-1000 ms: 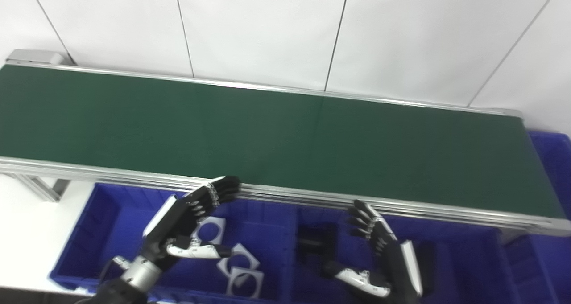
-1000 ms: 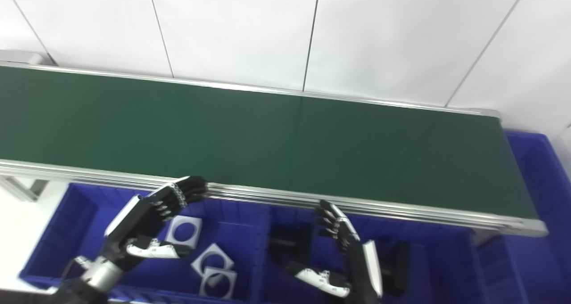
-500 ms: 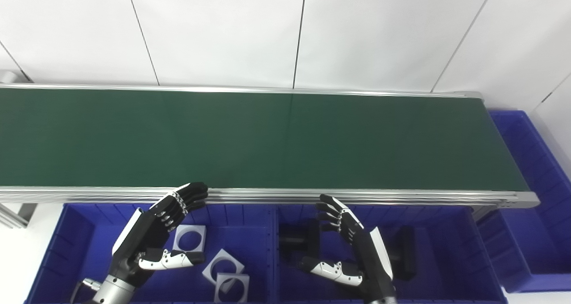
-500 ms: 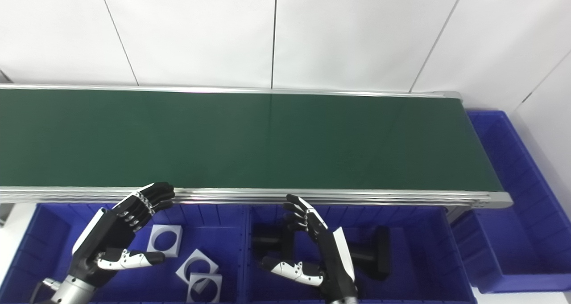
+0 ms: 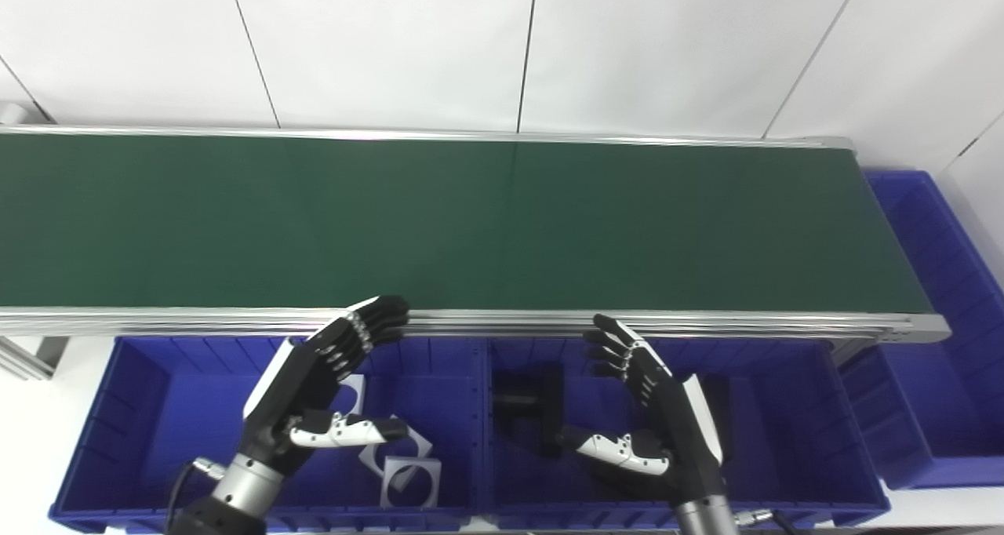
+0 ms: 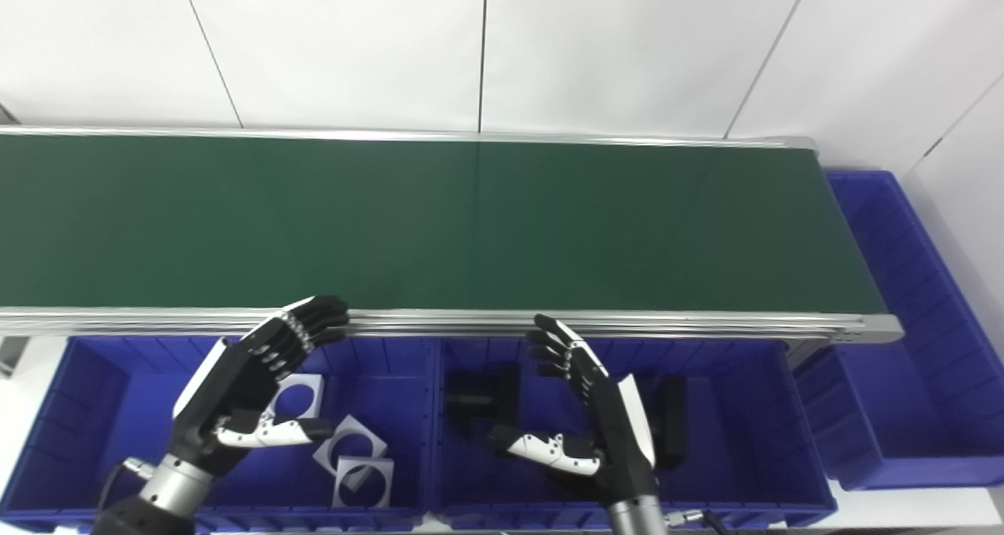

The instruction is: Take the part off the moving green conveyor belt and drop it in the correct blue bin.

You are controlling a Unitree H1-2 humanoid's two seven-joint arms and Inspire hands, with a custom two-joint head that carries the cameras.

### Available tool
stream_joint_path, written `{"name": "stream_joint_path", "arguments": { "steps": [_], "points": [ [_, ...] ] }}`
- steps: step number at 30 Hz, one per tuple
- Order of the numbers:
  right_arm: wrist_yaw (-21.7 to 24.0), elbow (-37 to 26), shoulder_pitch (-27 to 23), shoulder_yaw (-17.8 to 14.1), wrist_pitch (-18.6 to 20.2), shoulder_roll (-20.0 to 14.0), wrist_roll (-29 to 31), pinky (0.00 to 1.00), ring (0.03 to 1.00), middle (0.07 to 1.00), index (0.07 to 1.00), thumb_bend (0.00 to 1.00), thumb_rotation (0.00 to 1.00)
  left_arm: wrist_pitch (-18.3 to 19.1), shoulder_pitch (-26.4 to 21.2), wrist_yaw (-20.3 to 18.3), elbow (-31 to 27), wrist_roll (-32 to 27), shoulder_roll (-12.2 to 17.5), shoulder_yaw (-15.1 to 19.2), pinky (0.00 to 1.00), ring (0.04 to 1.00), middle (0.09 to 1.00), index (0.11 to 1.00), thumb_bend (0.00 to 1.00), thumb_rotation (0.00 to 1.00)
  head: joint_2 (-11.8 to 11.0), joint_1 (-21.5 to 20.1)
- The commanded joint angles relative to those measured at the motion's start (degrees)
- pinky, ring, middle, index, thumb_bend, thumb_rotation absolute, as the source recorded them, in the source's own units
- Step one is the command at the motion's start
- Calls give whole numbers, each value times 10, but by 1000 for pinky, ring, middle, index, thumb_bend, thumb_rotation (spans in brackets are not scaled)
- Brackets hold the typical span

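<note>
The green conveyor belt (image 5: 471,221) runs across the view with no part on it. My left hand (image 5: 318,390) is open and empty, raised over the left blue bin (image 5: 149,409), fingertips near the belt's front rail. My right hand (image 5: 655,409) is open and empty over the right blue bin (image 5: 792,425), fingertips just below the rail. The left bin holds white square plates with round holes (image 5: 404,472). The right bin holds black parts (image 5: 533,394), partly hidden by my right hand.
The belt's aluminium front rail (image 5: 502,323) lies just beyond both hands. A third blue bin (image 5: 933,347) stands at the belt's right end. White wall panels rise behind the belt.
The camera has swung and levelled, so the whole picture shifted. Both hands stay open and have risen slightly toward the belt's front rail. No part has appeared on the belt.
</note>
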Motion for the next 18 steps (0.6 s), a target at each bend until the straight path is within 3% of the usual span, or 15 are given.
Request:
{"name": "stream_joint_path", "arguments": {
  "steps": [1, 10, 18],
  "points": [
    [5, -23, -1, 1, 5, 3, 3, 717, 776, 805, 859, 779, 281, -13, -6, 7, -11, 6, 1, 2, 827, 852, 852, 827, 855, 138, 0, 4],
    [8, -30, -2, -3, 10, -2, -4, 700, 774, 805, 855, 782, 283, -17, -2, 12, -7, 10, -7, 2, 827, 849, 855, 833, 847, 106, -3, 21],
    [16, -37, -2, -1, 19, -9, -7, 710, 780, 809, 849, 774, 252, -27, 4, 16, -5, 20, -12, 2, 822, 848, 849, 826, 860, 136, -9, 59]
  ]
}}
